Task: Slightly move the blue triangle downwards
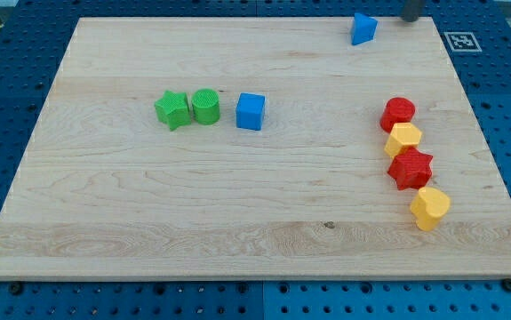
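Observation:
The blue triangle (363, 28) lies near the view's top edge of the wooden board, right of the middle. My tip (411, 18) shows as a dark stub at the very top of the view, a short way to the right of the blue triangle and slightly above it, not touching it. Most of the rod is cut off by the frame.
A green star (173, 109), a green cylinder (206, 106) and a blue cube (250, 111) stand in a row left of centre. At the right, a red cylinder (398, 112), yellow block (403, 139), red star (411, 168) and yellow heart (430, 208) form a column. A fiducial marker (462, 41) sits at top right.

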